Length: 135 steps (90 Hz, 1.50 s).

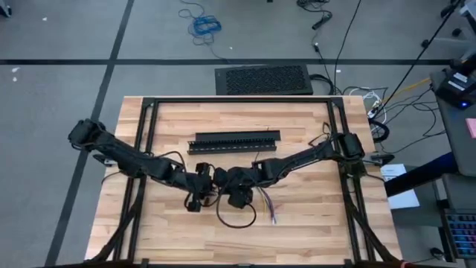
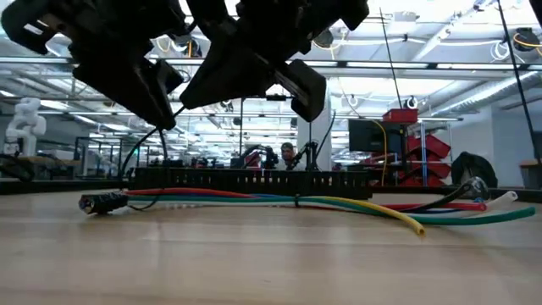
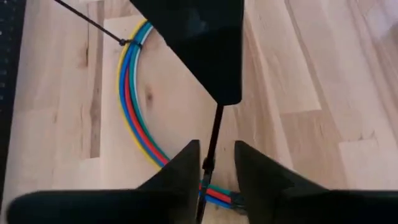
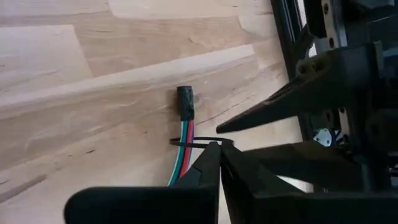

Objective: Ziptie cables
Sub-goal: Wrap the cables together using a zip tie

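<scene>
One cables (image 3: 134, 118) bundle, two zip ties (image 3: 211, 140); left gripper (image 3: 214, 163) parted, right gripper (image 4: 219, 163) seemingly pinching tie.

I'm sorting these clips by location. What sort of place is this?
Probably a robotics lab or workshop: a white robot stands in the background, a red equipment rack sits under exposed ceiling lights, and loose cords lie on the floor.

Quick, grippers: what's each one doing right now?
Left gripper: open, straddling the zip tie above the cables.
Right gripper: shut on the zip tie.
</scene>
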Tool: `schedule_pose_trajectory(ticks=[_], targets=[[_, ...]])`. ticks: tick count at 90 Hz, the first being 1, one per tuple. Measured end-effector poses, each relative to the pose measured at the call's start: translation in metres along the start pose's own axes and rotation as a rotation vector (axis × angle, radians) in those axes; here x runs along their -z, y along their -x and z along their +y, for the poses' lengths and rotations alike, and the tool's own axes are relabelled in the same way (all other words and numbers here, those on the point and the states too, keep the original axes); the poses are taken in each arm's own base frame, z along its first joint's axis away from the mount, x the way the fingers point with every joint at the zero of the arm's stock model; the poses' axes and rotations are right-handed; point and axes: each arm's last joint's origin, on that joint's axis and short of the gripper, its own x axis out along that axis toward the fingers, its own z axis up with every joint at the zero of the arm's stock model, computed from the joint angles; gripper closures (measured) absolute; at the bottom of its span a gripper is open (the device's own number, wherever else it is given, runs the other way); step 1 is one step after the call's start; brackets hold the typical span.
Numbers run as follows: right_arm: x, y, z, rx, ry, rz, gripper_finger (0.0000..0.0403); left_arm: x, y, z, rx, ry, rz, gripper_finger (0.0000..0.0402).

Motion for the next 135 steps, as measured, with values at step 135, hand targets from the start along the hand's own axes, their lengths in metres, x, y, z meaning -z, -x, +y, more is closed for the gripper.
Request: schedule_pose_trajectory(ticks=[135], targets=[[0.0042, 0.0004, -0.0066, 0.087, -0.034, 0.078, 0.0403, 0.006, -0.0009, 0.0049, -0.042, 0.002, 0.039, 0.0265]])
